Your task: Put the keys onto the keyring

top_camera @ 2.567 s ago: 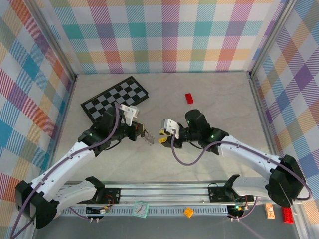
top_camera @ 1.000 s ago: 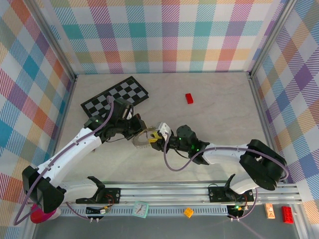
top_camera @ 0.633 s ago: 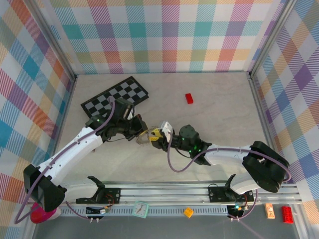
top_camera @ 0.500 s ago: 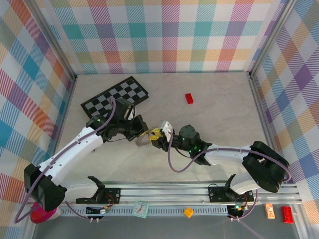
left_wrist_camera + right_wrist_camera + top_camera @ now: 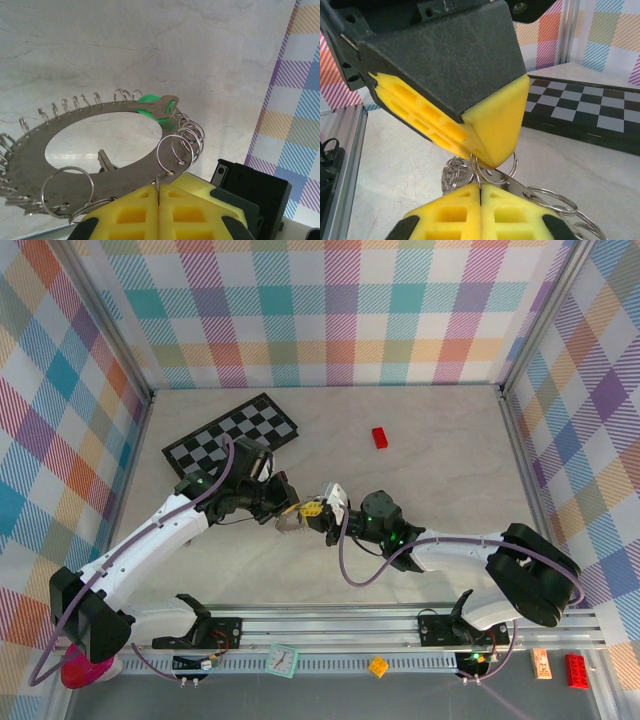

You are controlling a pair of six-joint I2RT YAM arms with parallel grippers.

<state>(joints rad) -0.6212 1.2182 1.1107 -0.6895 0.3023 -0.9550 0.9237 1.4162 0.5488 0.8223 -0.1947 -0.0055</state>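
Marble counter [image 5: 430,440]: my left pincer [image 5: 158,191] clenches the keyring [image 5: 125,172] rim; my right pincer [image 5: 480,188] has just snapped shut, apparently on a small loop [image 5: 474,165], so threading can begin.

1. I see no gap mid-table: the left gripper [image 5: 284,511] and right gripper [image 5: 315,517] meet tip to tip, both clamped on the keyring [image 5: 291,526].
2. The keyring's loose split rings [image 5: 175,150] stick out around its rim and crowd any approach.
3. The chessboard [image 5: 232,435] lies just behind the left arm.
4. The far right of the table [image 5: 450,460] is open, and the red block [image 5: 380,437] sits well apart from the arms.
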